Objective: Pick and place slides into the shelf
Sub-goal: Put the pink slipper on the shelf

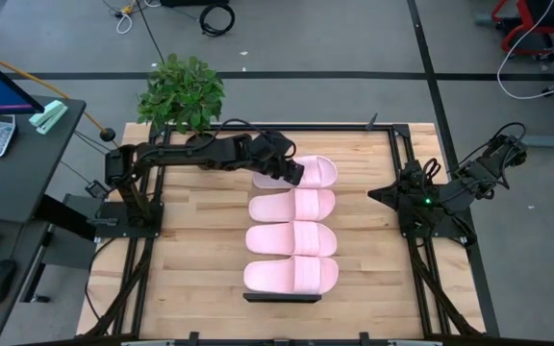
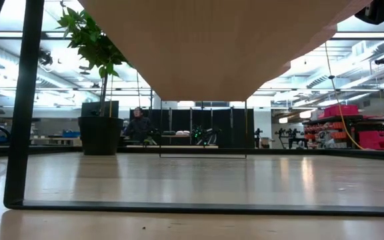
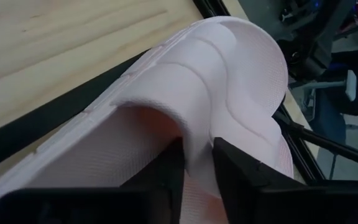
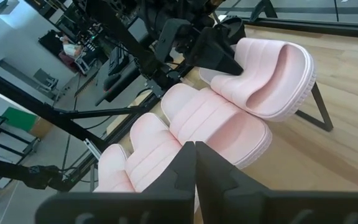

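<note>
Pink strap of the far slide [image 3: 229, 81] fills the left wrist view, dark fingers [image 3: 166, 171] either side of its edge, gap between them partly parted, pads close on the foam. High view: left gripper [image 1: 291, 171] over that slide's strap; four slides in a row on the shelf [image 1: 282, 297], only its near black rail showing. Right gripper [image 1: 381, 195] waits at the worktop [image 1: 190, 259] edge, jaws closed, empty. Right wrist view alone shows the far slide tilted on the rail. Low view: shelf underside [image 2: 212, 47], potted plant [image 2: 95, 80], a person seated far behind
</note>
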### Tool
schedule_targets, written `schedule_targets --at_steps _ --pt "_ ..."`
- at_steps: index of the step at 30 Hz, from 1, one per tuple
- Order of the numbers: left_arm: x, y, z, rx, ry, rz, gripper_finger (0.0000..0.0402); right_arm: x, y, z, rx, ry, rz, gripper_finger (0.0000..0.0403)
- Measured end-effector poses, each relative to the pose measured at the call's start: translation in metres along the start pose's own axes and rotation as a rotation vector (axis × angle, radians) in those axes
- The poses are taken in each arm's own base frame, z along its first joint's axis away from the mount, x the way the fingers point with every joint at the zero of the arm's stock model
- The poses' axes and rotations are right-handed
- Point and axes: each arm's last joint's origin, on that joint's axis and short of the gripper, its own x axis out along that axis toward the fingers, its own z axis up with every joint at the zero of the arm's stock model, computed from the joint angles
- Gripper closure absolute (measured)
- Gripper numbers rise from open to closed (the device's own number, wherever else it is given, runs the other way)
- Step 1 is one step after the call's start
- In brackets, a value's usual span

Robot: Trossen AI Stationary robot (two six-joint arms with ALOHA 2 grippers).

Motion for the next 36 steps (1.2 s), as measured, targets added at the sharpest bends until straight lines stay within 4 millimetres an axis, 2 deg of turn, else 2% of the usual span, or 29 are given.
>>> schedule_targets --at_steps 7,14,26,30,36 --pt "-0.0062 -0.0089 0.0072 0.011 -0.01 -0.018 0.0264 0.0 0.0 0.0 0.0 0.0 0.0 0.0393" --pt "-0.0082 -0.0037 0.0029 0.009 0.045 0.046 0.0229 0.0 0.0 0.0 0.0 0.0 0.0 0.0393" --pt "-0.0088 -0.0049 0.0028 -0.018 0.062 0.023 0.0161 -0.0001 -0.0012 -0.0006 0.011 0.005 -0.01 0.0393" --pt "-0.0088 -0.0051 0.0029 -0.06 0.073 0.01 0.0159 0.0 -0.0018 -0.0011 0.01 0.009 -0.015 0.0393" --pt "-0.0106 -0.0064 0.003 -0.073 0.094 -0.018 0.0177 -0.0001 -0.0018 -0.001 0.011 0.009 -0.015 0.0393"
